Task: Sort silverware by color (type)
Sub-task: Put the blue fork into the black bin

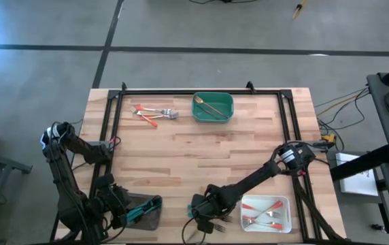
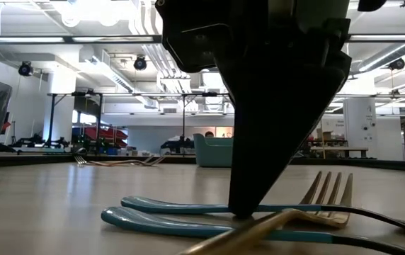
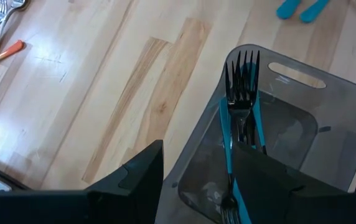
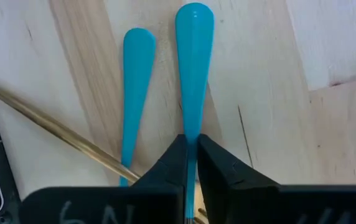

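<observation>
Our right gripper is clamped on a teal-handled utensil at the table's near edge.

A second teal handle and a gold fork lie beside it. Our left gripper hangs over the grey tray holding teal forks at the near-left corner; its fingers are part open.

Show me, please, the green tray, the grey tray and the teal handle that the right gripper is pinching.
green tray (image 1: 229, 101): high view, its right rim.
grey tray (image 3: 337, 87): left wrist view, its far rim.
teal handle (image 4: 194, 74): right wrist view, its middle, ahead of the right gripper (image 4: 191, 163).
</observation>
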You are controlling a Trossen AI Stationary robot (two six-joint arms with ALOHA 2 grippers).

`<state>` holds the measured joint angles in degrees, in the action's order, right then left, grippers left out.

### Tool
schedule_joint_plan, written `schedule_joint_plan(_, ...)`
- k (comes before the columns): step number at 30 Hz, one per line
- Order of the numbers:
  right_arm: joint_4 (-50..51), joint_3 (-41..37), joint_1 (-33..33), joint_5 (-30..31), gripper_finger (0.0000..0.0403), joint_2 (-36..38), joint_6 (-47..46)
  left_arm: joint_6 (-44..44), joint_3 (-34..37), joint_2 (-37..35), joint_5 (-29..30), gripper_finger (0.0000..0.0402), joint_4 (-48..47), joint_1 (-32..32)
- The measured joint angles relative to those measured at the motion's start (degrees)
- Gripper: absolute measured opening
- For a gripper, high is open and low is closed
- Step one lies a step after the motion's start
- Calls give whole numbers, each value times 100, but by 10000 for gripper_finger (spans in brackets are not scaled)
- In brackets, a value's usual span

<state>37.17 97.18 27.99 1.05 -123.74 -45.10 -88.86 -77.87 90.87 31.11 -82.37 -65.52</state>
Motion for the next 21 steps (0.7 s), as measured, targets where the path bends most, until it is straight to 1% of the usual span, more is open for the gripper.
schedule_joint_plan(8, 25, -16, -98, 55, 7, 353, 41, 0, 0, 0, 6, 171, 2, 0)
schedule_joint_plan(12, 2, -16, -179, 92, 7, 506, 125, -28, 0, 0, 154, 171, 11, 0)
schedule_joint_plan(14, -13, -16, -214, 181, 7, 613, 158, -37, 0, 0, 281, 171, 40, 6)
schedule_joint_plan(17, -42, -5, -267, 356, 7, 757, 205, -39, 0, 0, 680, 171, 129, 11)
schedule_joint_plan(21, -46, -5, -329, 392, 8, 888, 240, -42, 0, 0, 1138, 171, 130, 17)
